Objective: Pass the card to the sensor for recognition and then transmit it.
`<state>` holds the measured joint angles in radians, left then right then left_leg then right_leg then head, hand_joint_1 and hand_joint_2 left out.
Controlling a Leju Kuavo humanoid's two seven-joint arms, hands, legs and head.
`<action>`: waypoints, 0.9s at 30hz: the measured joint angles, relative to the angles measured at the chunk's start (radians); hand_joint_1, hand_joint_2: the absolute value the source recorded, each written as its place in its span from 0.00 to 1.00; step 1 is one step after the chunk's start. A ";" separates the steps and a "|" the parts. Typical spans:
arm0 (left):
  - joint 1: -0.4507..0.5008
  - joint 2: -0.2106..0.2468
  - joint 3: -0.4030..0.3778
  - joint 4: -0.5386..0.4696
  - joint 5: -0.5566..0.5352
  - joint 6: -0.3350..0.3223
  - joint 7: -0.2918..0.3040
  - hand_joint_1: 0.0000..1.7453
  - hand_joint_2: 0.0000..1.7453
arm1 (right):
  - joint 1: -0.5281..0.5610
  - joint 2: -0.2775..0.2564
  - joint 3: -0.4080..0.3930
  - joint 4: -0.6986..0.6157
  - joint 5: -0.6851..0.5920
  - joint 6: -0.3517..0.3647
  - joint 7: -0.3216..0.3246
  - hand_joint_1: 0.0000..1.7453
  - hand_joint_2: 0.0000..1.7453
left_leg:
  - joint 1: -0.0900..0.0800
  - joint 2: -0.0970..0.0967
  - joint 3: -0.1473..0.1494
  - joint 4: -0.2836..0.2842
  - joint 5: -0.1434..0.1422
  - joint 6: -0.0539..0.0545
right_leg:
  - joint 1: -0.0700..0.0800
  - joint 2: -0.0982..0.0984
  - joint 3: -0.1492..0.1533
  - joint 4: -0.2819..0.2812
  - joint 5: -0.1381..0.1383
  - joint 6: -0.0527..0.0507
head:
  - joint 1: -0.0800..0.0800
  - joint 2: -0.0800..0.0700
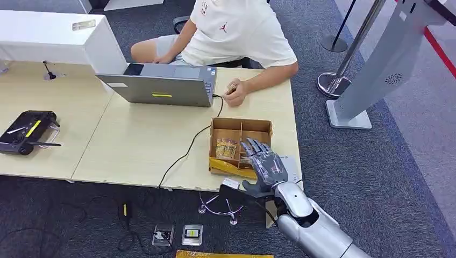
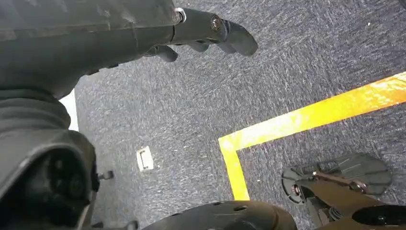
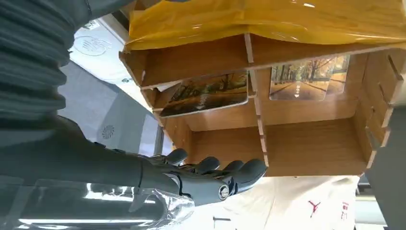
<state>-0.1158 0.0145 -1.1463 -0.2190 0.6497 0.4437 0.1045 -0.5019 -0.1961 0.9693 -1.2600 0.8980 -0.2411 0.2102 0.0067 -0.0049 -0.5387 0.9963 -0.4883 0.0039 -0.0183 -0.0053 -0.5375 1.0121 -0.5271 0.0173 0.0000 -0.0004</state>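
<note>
The right hand [image 1: 264, 164] rises from a smooth silver forearm at the near table edge, its dark, ribbed fingers [image 1: 257, 147] stretched out flat and apart over the near right corner of the wooden box [image 1: 240, 125]; nothing is in its grasp. In the right wrist view the same fingers [image 3: 210, 168] lie straight beside the box's outer wall, with nothing in them.

The box is a shallow tray of thin brown board, split by slotted partitions into compartments, sitting on the pale wood-grain table [image 1: 134, 150] near its right end. A glossy yellow sheet [image 1: 232, 172] lies against its near side. 3 cards [image 3: 206, 93] printed with an autumn avenue of trees rest in neighbouring compartments, one on one side of a partition and two overlapping on the other; the two lie flat, the single one tilted.

The left hand [image 2: 210, 31] hangs over speckled grey carpet [image 2: 297, 57] crossed by a bright yellow tape line [image 2: 306, 117]; its dark fingers are loosely extended with nothing in them.

Beyond the box, a black cable [image 1: 188, 150] snakes to a grey laptop [image 1: 161, 86]. A person [image 1: 236, 32] in a white shirt sits behind it, one hand [image 1: 234, 92] on the table. At the far right, a slanted grey panel stand [image 1: 387, 70] rises from the carpet.
</note>
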 joint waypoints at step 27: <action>0.000 0.000 0.000 0.000 -0.009 -0.005 -0.001 0.00 0.00 | -0.015 -0.010 0.000 0.000 -0.032 0.008 -0.002 1.00 1.00 | 0.000 0.000 0.000 0.000 0.000 0.000 | 0.000 0.000 0.000 0.000 0.000 0.000 | 0.000 0.000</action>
<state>-0.1158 0.0141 -1.1463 -0.2190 0.6405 0.4383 0.1038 -0.5173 -0.2060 0.9693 -1.2596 0.8659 -0.2327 0.2083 0.0067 -0.0049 -0.5388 0.9963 -0.4883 0.0039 -0.0182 -0.0054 -0.5373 1.0121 -0.5271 0.0172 0.0000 -0.0004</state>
